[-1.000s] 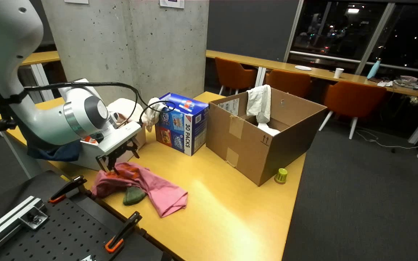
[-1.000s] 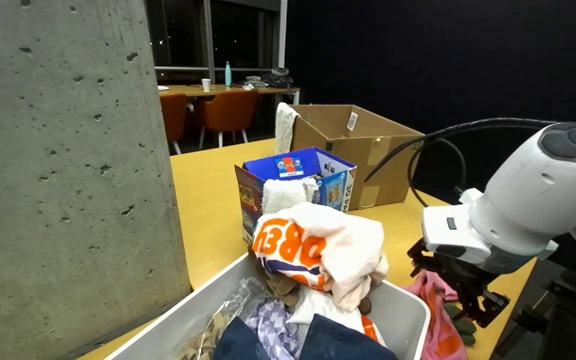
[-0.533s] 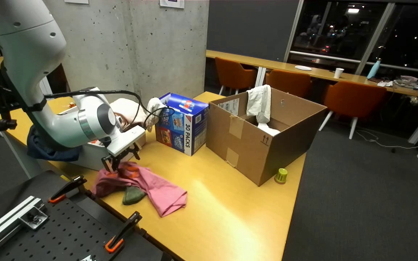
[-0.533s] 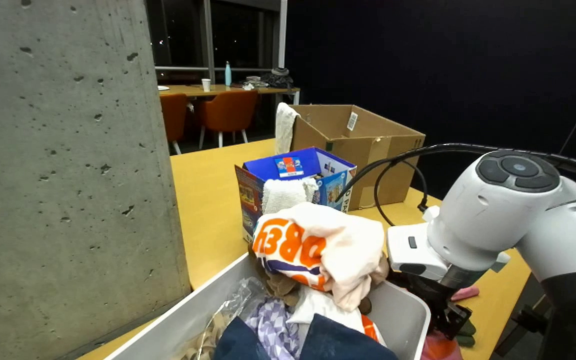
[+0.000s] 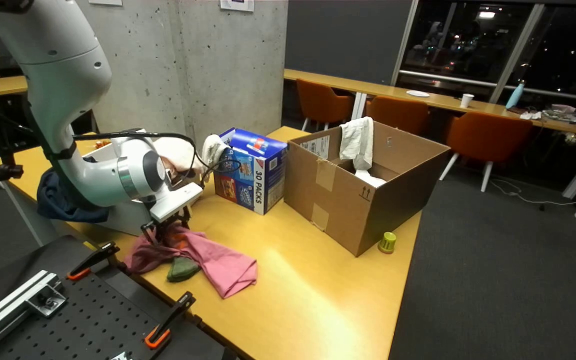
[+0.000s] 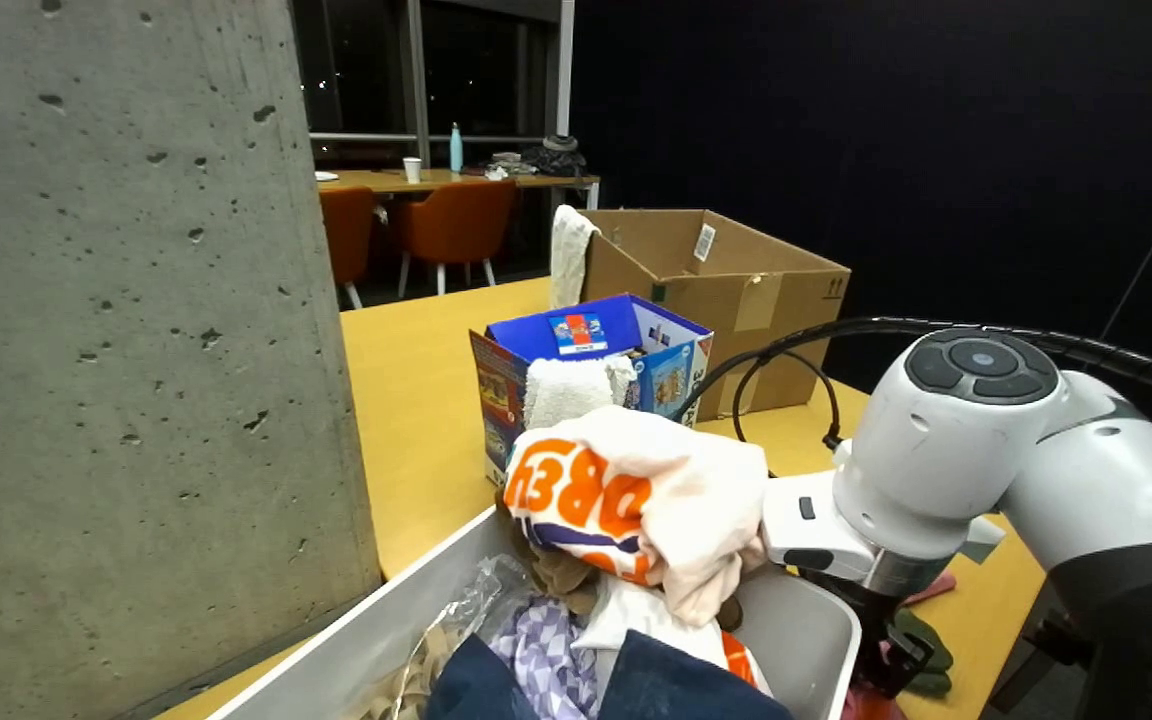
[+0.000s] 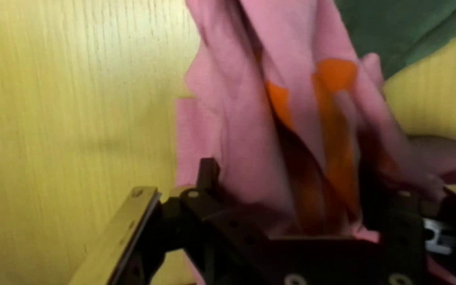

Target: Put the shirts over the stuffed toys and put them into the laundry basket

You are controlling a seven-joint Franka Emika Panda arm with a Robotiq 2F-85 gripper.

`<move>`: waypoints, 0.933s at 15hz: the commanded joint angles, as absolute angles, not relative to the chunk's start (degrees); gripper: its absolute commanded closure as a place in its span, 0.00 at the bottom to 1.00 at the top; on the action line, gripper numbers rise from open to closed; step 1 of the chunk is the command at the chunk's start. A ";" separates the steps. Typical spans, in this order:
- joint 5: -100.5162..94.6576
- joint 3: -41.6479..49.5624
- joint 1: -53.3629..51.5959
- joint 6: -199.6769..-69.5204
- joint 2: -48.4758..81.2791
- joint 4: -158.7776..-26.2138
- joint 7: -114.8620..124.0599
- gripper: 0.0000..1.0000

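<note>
Exterior view: the tabletop [image 5: 313,285] bears a carton [image 5: 328,212] near its right edge, a bin [image 5: 128,217] toward the left corner, a shirt [image 5: 218,262] by the front-left edge. The gripper [image 5: 169,231] holds nothing, 2 fingers [image 7: 208,174] wide apart around shirt folds.

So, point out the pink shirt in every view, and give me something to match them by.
In an exterior view: pink shirt left of centre, lower half, with the pincer over its upper part.
In an exterior view: pink shirt at lower right, mostly hidden.
Wrist view: pink shirt around the centre, reaching the top edge.
Shared landmark: green fabric piece, beside the pink shirt in all three.
</note>
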State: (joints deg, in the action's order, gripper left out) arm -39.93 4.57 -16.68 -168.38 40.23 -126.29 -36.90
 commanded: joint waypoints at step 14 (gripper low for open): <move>-49.35 13.93 -28.36 -168.66 30.41 -135.62 -20.25 0.94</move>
